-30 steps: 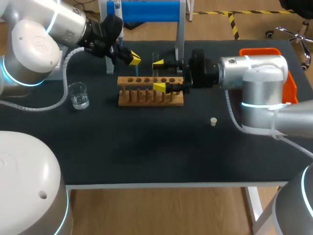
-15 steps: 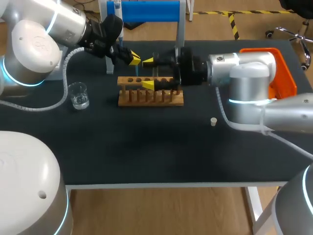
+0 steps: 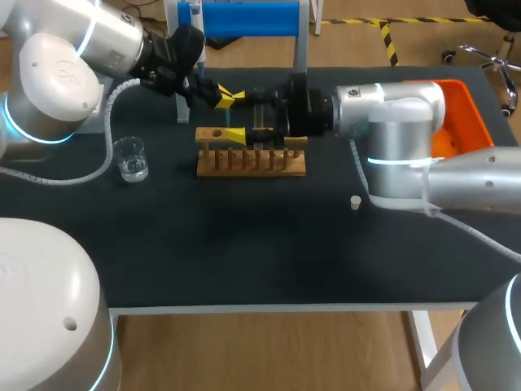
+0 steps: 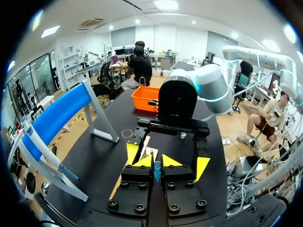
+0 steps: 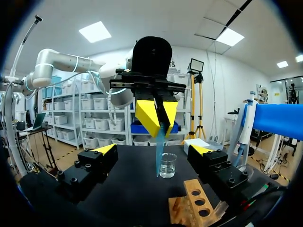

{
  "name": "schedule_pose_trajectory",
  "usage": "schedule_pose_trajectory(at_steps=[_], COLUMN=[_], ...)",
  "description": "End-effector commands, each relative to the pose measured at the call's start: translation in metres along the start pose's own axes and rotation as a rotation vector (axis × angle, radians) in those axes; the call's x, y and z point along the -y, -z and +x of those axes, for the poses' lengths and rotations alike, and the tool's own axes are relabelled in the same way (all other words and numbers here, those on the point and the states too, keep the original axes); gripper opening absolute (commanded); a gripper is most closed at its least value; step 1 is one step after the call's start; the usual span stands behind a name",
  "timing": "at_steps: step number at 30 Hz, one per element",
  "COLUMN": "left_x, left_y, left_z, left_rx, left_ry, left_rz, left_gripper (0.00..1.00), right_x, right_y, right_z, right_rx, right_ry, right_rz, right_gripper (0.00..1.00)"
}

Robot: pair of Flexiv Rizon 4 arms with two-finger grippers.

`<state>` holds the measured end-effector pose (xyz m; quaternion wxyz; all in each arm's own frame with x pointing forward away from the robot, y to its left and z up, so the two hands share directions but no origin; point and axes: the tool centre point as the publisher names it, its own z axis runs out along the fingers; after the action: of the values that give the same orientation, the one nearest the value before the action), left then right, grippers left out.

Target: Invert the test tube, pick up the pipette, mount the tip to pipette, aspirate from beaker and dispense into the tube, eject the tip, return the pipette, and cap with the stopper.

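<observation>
My left gripper point(image 3: 223, 96) hangs behind the wooden rack point(image 3: 252, 155), shut on a thin bluish pipette tip point(image 5: 160, 153) that points down from its yellow tips. In the left wrist view the pipette tip's end point(image 4: 157, 169) shows between the left gripper's point(image 4: 156, 161) closed fingers. My right gripper point(image 3: 237, 116) stands open and level, one finger on each side of the pipette tip and neither touching it. The right wrist view shows the pipette tip midway between the right gripper's point(image 5: 153, 150) fingers, with the left gripper point(image 5: 156, 116) above it. The pipette point(image 3: 195, 16) hangs on the blue stand point(image 3: 244, 18).
A glass beaker point(image 3: 130, 157) with clear liquid stands left of the rack. A small white stopper point(image 3: 356, 202) lies on the black table to the right. An orange tray point(image 3: 464, 122) sits at the far right, behind my right arm.
My right arm has slid left over the rack until its open fingers came around the pipette tip. The left arm and the pipette tip have stayed still.
</observation>
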<state>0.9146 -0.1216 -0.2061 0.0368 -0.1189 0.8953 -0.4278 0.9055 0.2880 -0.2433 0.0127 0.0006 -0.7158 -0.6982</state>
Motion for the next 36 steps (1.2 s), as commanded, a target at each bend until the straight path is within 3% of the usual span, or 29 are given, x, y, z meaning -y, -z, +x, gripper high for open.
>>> schedule_pose_trajectory(at_steps=[1, 9, 10, 12, 15, 18, 23, 28, 36], left_x=[0.0007, 0.0007, 0.0007, 0.0007, 0.0007, 0.0007, 0.0007, 0.0007, 0.0007], left_y=[0.0013, 0.0013, 0.0013, 0.0013, 0.0013, 0.0013, 0.0013, 0.0013, 0.0013], left_z=[-0.0005, -0.0005, -0.0005, -0.0005, -0.0005, -0.0005, -0.0005, -0.0005, -0.0005], left_rx=[-0.003, -0.003, -0.003, -0.003, -0.003, -0.003, -0.003, -0.003, -0.003], left_ry=[0.001, 0.001, 0.001, 0.001, 0.001, 0.001, 0.001, 0.001, 0.001], left_rz=[-0.004, -0.004, -0.004, -0.004, -0.004, -0.004, -0.004, -0.004, -0.004], left_gripper=[0.0, 0.0, 0.0, 0.0, 0.0, 0.0, 0.0, 0.0, 0.0], right_x=[0.0002, -0.0006, -0.0007, -0.0009, -0.0007, -0.0007, -0.0011, -0.0023, -0.0029], right_y=[-0.0046, -0.0088, -0.0091, -0.01, -0.0112, -0.0117, -0.0121, -0.0119, -0.0139], right_z=[-0.0057, -0.0086, -0.0089, -0.0095, -0.0107, -0.0116, -0.0121, -0.0124, -0.0106], right_rx=[-0.013, -0.018, -0.019, -0.021, -0.023, -0.024, -0.026, -0.038, -0.056], right_ry=[0.002, 0.002, 0.001, 0.0, -0.001, -0.003, -0.003, -0.014, -0.009], right_rz=[-0.004, -0.008, -0.009, -0.01, -0.01, -0.011, -0.015, -0.03, -0.029], right_gripper=[1.0, 1.0, 0.93, 0.68, 0.51, 0.5, 0.56, 0.49, 0.47])
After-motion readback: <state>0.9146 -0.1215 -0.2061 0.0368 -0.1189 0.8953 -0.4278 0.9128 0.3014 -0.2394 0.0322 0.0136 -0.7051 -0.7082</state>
